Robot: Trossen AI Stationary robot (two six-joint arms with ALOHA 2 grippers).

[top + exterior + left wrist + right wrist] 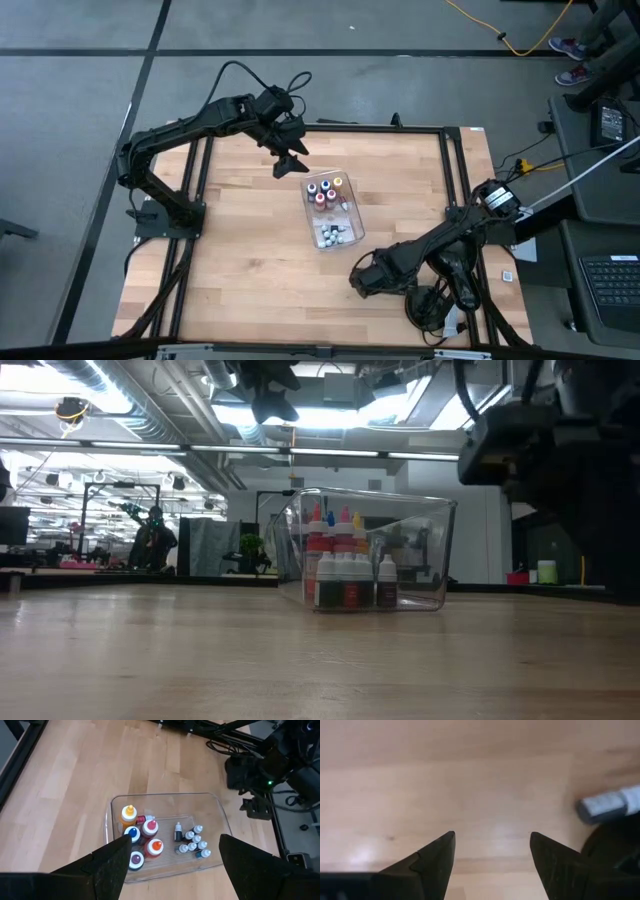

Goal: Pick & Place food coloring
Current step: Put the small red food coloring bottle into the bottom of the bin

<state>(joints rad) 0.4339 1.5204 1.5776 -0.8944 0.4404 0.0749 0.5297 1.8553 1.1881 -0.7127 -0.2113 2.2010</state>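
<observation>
The food coloring bottles stand in a clear rectangular tray (357, 215) at mid-table. Taller ones (142, 837) with yellow, blue, red, orange and pink tops cluster at the tray's far end. Tiny white-capped ones (194, 844) sit at its near end. In the low view the bottles (345, 565) show through the tray wall (430, 550). My left gripper (175, 839) (290, 162) hangs open in the air above the tray's far-left side. My right gripper (492, 835) (358, 280) is open, low over bare table near the tray's near-right corner. A small grey and pale thing (607, 804), blurred, lies beside it.
A black metal frame (455, 170) borders the wooden table. Cables and the right arm's base (445, 300) crowd the near-right corner. Bare wood (240, 250) lies left of and in front of the tray. Beyond the table, the low view shows an open workshop hall.
</observation>
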